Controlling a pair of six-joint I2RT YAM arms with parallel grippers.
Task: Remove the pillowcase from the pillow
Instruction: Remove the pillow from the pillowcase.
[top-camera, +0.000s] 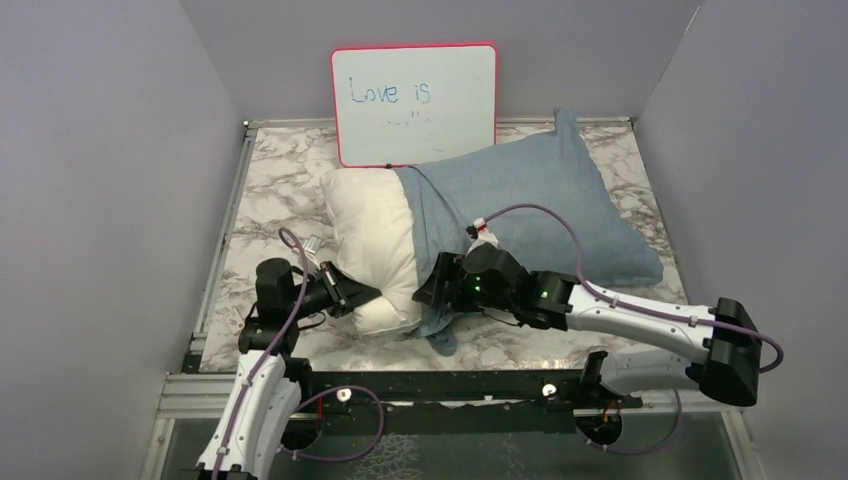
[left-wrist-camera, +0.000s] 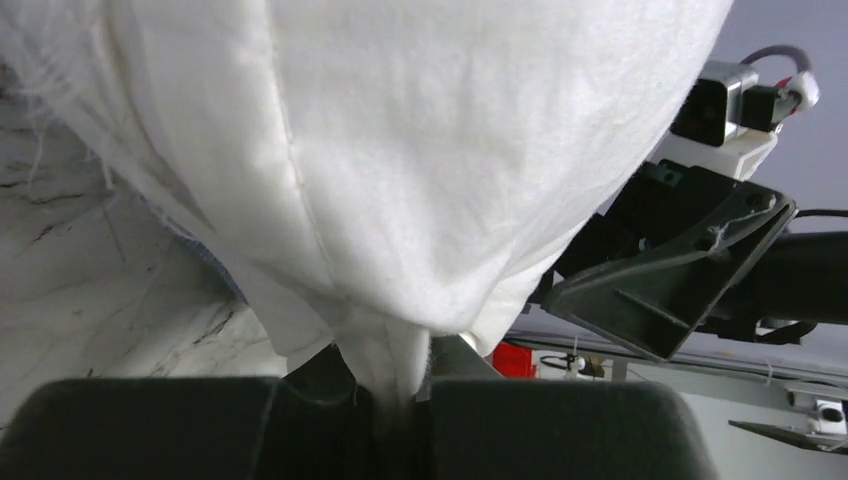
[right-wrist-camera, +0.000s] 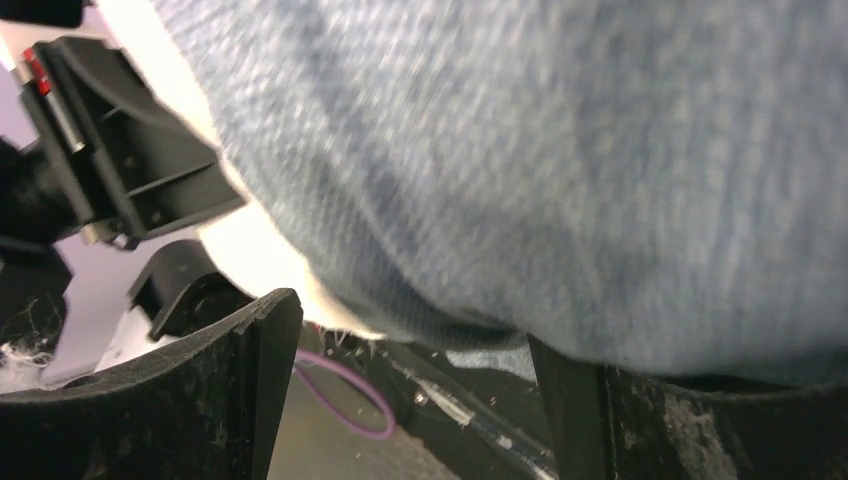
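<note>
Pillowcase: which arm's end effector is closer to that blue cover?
Right. The right end effector is at the open edge of the pillowcase, blue cloth between its spread jaws. The left end effector is beside it on the bare pillow, pinching its near corner.

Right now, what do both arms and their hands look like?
The left arm and right arm have white shells, black joints and a purple cable along each. The left hand and right hand are black. Green lights glow near the right wrist.

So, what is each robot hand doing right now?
Left gripper: fingers closed, pinching the pillow.
Right gripper: fingers open, the pillowcase between them, not clamped.
</note>
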